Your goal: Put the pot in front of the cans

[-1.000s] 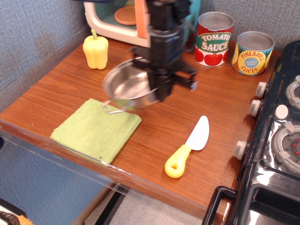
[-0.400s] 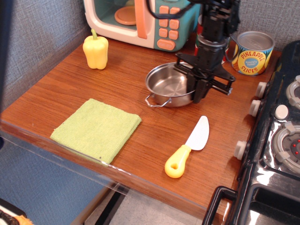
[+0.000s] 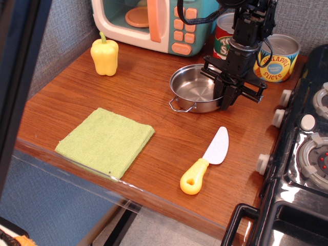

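Note:
The shiny steel pot [image 3: 195, 92] sits low over the wooden counter, right of centre, with one wire handle toward the front left. My black gripper [image 3: 225, 97] is shut on the pot's right rim. The red Tomato Sauce can [image 3: 224, 43] stands behind it, mostly hidden by my arm. The yellow-and-blue Pineapple Slices can [image 3: 279, 59] stands at the back right. The pot is just in front of and slightly left of the cans.
A toy microwave [image 3: 154, 23] stands at the back. A yellow pepper [image 3: 104, 55] is at the back left, a green cloth [image 3: 105, 141] at the front left, a yellow-handled knife [image 3: 205, 161] at the front. A black stove [image 3: 302, 154] borders the right.
My gripper has carried the pot from above the green cloth to the right and back, toward the cans, and lowered it near the counter.

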Tool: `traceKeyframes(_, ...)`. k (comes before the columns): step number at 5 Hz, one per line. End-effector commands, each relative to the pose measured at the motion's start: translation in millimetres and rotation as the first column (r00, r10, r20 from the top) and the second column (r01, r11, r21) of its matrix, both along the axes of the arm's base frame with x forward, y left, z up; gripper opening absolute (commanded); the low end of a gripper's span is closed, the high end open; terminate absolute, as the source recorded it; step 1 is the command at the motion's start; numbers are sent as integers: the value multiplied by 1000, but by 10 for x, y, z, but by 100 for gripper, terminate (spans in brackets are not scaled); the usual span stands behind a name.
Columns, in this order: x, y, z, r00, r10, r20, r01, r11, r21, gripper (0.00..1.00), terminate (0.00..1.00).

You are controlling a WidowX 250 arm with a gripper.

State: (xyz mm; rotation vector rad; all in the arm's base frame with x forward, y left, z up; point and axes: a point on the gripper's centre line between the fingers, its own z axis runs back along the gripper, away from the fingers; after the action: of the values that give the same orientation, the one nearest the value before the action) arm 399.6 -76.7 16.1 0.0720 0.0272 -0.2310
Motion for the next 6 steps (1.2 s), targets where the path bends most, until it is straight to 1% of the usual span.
traceKeyframes(1, -44, -9, 340, 997, -11, 76, 14, 999, -36, 100, 0)
traceKeyframes(2, -77, 61, 556, 992, -3, 127, 11, 998, -64, 100, 0)
traceKeyframes(3, -261, 222, 762, 985, 21, 170, -8, 997, -79, 100, 0)
traceKeyframes(4, -531, 382, 775, 985, 49, 165, -41, 998, -53, 100, 0)
traceKeyframes(5, -728, 454, 721, 987, 41, 154, -36, 999, -41, 100, 0)
traceKeyframes(6, -852, 502, 712, 986, 41, 161, -37, 999, -32, 100, 0)
